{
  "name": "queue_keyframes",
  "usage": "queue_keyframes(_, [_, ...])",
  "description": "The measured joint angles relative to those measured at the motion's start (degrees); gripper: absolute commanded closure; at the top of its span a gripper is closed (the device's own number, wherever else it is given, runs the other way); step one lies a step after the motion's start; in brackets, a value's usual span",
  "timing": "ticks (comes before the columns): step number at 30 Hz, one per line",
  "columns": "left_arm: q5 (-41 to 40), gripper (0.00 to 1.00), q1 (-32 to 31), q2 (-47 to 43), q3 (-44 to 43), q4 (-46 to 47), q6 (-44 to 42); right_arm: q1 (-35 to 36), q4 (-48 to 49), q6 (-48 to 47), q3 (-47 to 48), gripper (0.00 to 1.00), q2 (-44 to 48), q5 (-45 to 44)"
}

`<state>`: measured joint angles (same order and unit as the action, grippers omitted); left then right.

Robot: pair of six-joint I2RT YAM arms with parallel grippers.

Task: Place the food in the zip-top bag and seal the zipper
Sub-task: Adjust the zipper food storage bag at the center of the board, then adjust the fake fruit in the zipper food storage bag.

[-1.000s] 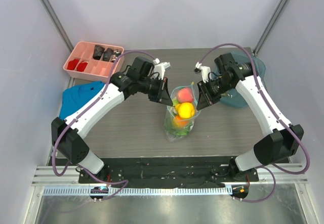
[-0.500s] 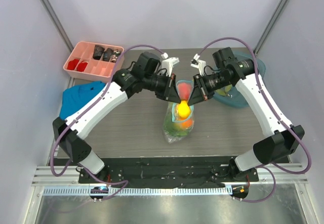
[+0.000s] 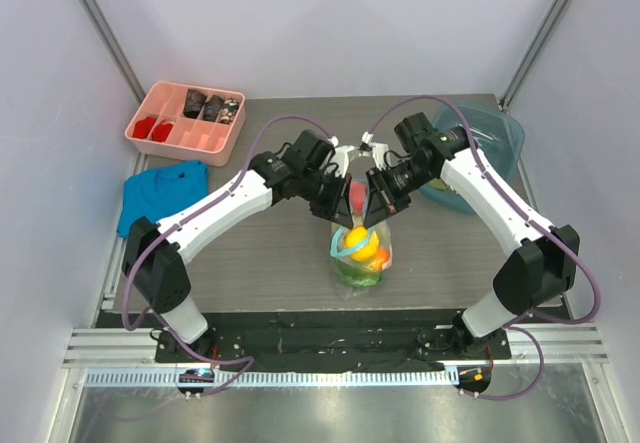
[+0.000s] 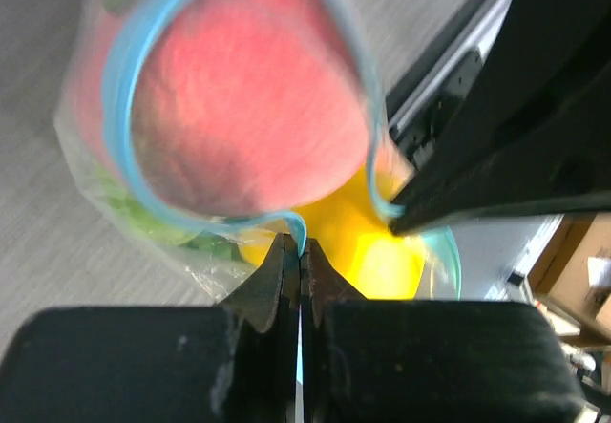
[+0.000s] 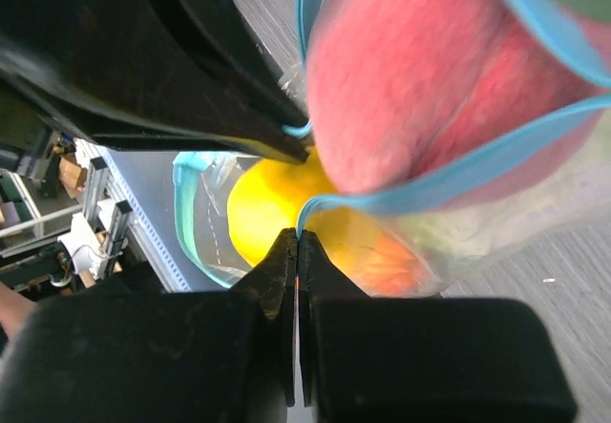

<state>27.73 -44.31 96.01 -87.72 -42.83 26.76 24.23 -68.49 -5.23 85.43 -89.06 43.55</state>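
The left gripper (image 4: pixel 298 251) has its jaws pinched tight on the blue zipper (image 5: pixel 449 179), and the right gripper (image 5: pixel 296 246) pinches it tight too. A second ago they were a little further apart; now they almost touch, so the mouth is squeezed narrow. The zip-top bag (image 3: pixel 362 253) stands mid-table (image 3: pixel 260 253), with the red fruit (image 4: pixel 248 98) and yellow fruit (image 3: pixel 360 240) inside.

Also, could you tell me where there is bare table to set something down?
Bare table lies near the front, between the zip-top bag and the left arm, and between the bag and the right arm. The far strip between pink tray and teal bowl is open too. The centre is crowded: the left gripper and right gripper pinch the zipper there.
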Motion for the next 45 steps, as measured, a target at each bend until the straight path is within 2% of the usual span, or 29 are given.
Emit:
queue_keyframes(5, [2.2, 1.00, -1.0, -6.8, 6.7, 3.8, -0.5, -1.7, 0.6, -2.1, -0.4, 0.99, 2.3, 1.2])
queue_keyframes(8, [3.7, 0.92, -1.1, -12.6, 6.7, 5.0, -1.5, -3.1, 0.9, -4.0, -0.4, 0.99, 6.3, 0.8])
queue_keyframes(11, [4.5, 0.91, -1.1, -16.4, 6.4, 5.7, -3.0, -3.6, 0.8, -6.5, -0.4, 0.99, 10.3, -0.1])
queue_keyframes(15, [4.6, 0.88, -1.1, -17.0, 6.2, 5.1, -4.8, -3.4, 0.9, -10.1, -2.3, 0.99, 13.7, -1.7])
queue_keyframes(16, [4.6, 0.81, -1.0, -16.9, 6.2, 4.9, -5.0, -3.3, 0.9, -10.8, -3.2, 0.99, 14.1, -2.3])
queue_keyframes(21, [4.3, 0.60, -0.7, -16.1, 6.6, 4.3, -6.3, -3.3, 1.4, -13.2, -8.0, 0.99, 14.3, -4.1])
queue_keyframes(22, [4.4, 0.50, -0.5, -16.0, 6.6, 4.2, -6.4, -3.3, 1.4, -13.5, -8.6, 0.99, 14.3, -4.2])
queue_keyframes(25, [4.3, 0.33, 0.5, -15.5, 6.6, 3.6, -6.5, -3.3, 1.9, -14.2, -9.0, 0.99, 14.3, -4.3])
queue_keyframes(26, [4.0, 0.32, 1.0, -15.4, 6.6, 3.2, -6.4, -3.3, 2.3, -14.4, -8.9, 0.99, 14.3, -4.3])
queue_keyframes(29, [2.1, 0.31, 3.7, -15.3, 6.3, 2.9, -5.4, -3.3, 3.1, -14.5, -8.9, 0.99, 14.3, -4.2])
queue_keyframes(33, [-0.9, 0.41, 5.9, -13.4, 1.9, 1.8, -4.5, -3.2, 3.4, -14.2, -8.5, 0.99, 14.3, -4.0])
queue_keyframes(37, [-0.8, 0.46, 5.3, -10.0, -3.1, 1.7, -4.0, -2.6, 3.9, -13.7, -7.7, 0.99, 14.3, -3.8])
queue_keyframes(45, [-1.0, 0.51, 3.8, -7.1, -3.5, -2.4, -3.3, -1.5, 4.1, -12.5, -6.7, 0.99, 14.3, -3.4])
